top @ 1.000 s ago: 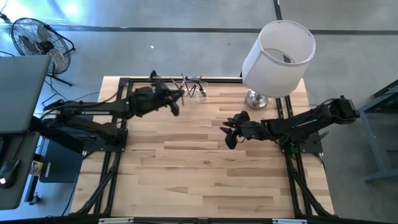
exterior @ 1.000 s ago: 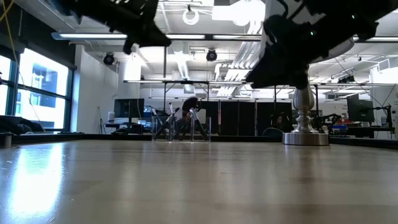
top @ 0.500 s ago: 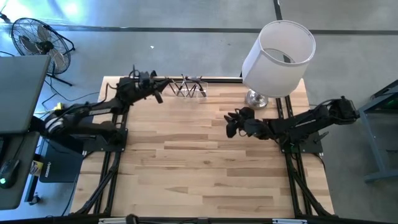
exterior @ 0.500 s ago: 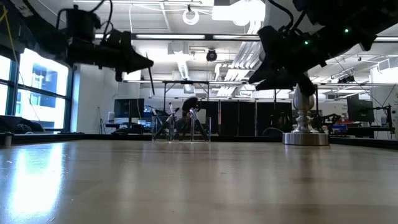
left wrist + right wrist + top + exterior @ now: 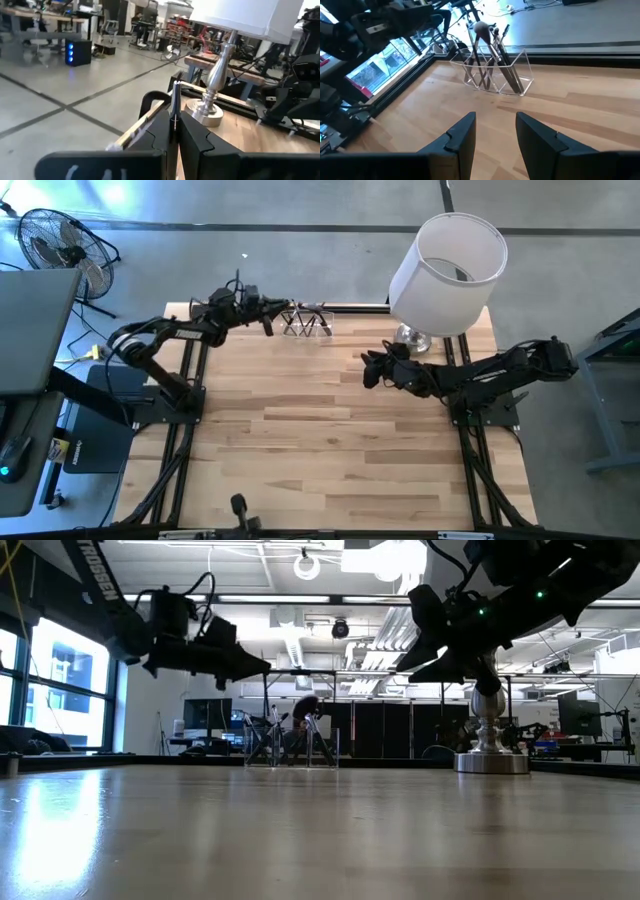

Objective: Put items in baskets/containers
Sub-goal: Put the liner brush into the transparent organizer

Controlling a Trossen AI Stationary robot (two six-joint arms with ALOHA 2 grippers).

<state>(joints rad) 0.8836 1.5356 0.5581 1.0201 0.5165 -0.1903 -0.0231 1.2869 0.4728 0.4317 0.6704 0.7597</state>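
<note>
left pincer (image 5: 268,320) is holding a brush over the worktop's (image 5: 330,440) far edge, right pincer (image 5: 368,370) is hanging open.

in the high view's upper centre, the clear holder (image 5: 308,320) is sitting at the back edge with several makeup brushes (image 5: 490,50) standing in it, one with a fluffy brown head (image 5: 481,28). the left pincer is hovering just left of the holder, clamping a slim brush (image 5: 175,102) between its closed fingers (image 5: 197,137). the right pincer is hovering right of centre, near the lamp base (image 5: 410,338) under the white lampshade (image 5: 447,272), its fingers (image 5: 460,137) spread with nothing between them.
</note>
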